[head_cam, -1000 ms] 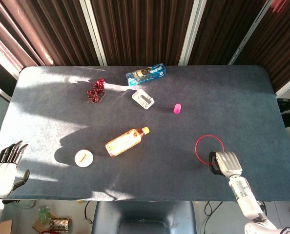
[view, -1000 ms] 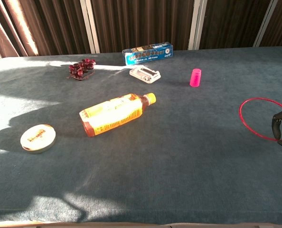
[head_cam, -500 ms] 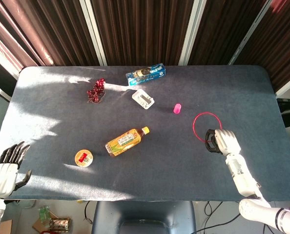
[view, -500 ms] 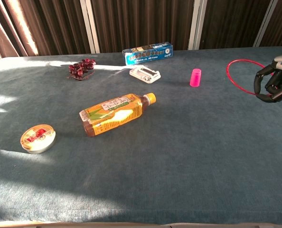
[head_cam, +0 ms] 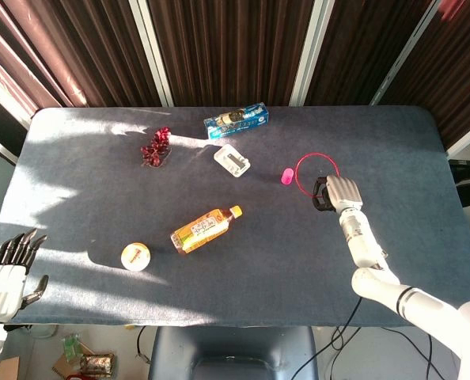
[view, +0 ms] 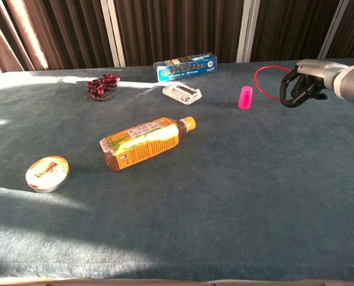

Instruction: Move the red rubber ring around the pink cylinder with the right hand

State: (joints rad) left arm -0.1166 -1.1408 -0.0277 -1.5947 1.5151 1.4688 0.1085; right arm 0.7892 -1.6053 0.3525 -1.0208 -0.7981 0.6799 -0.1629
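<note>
The red rubber ring (head_cam: 310, 170) (view: 267, 77) hangs just above the table, pinched at its right rim by my right hand (head_cam: 331, 194) (view: 299, 87). The small pink cylinder (head_cam: 287, 175) (view: 245, 97) stands upright on the blue-grey table (head_cam: 100, 198), just left of the ring's left edge and apart from it. My left hand (head_cam: 5, 269) rests off the table's front left corner with its fingers spread and nothing in them; the chest view does not show it.
An orange drink bottle (head_cam: 206, 229) (view: 146, 142) lies on its side mid-table. A round tin (head_cam: 135, 255) (view: 47, 173) sits front left. A white clear case (head_cam: 232, 161) (view: 182, 93), a blue box (head_cam: 236, 119) (view: 185, 66) and dark red grapes (head_cam: 156, 147) (view: 102, 85) lie at the back.
My right hand has carried the ring away from the front right, further back and to the left, until it hangs beside the pink cylinder. The left hand has stayed put.
</note>
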